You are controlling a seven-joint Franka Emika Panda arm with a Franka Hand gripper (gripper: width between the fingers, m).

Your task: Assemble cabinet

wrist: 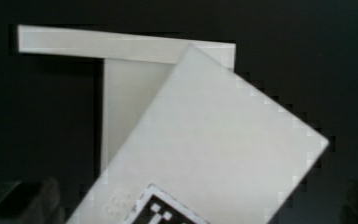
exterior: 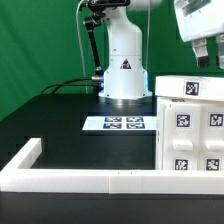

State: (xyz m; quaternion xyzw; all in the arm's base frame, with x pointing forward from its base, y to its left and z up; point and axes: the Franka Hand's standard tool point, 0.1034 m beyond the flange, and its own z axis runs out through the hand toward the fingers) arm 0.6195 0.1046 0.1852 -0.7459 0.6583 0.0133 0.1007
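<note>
The cabinet (exterior: 190, 125) is a large white box with several black-and-white tags, standing at the exterior view's right on the black table. My gripper (exterior: 206, 58) hangs just above its top and does not touch it. In the wrist view I look down on the cabinet (wrist: 194, 120): a white slanted panel with a tag near the frame's edge and a white edge strip behind it. Two dark blurred fingers show beside the panel. The jaws stand wide apart with nothing gripped between them.
The marker board (exterior: 115, 124) lies flat in front of the robot base (exterior: 124, 70). A low white L-shaped border wall (exterior: 80, 180) runs along the table's front and the exterior view's left. A green backdrop stands behind.
</note>
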